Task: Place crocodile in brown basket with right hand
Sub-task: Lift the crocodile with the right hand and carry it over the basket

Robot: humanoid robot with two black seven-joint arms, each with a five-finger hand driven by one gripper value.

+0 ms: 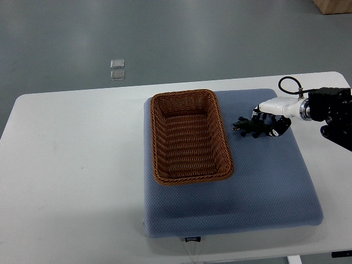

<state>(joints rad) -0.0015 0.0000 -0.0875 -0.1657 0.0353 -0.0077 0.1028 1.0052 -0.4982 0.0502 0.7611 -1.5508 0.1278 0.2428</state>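
A dark toy crocodile [248, 127] sits just right of the brown wicker basket [159, 137], over the blue-grey mat. My right hand [270, 124] comes in from the right edge and has its fingers curled around the crocodile's rear end. The crocodile's head and front legs stick out to the left of the hand, toward the basket. I cannot tell whether the toy rests on the mat or hangs slightly above it. The basket's inside holds nothing. The left arm does not show.
The mat [264, 187] lies on a white table [71, 165]. Two small clear items [117, 69] lie on the grey floor beyond the table. A cable [290, 83] loops above my right wrist.
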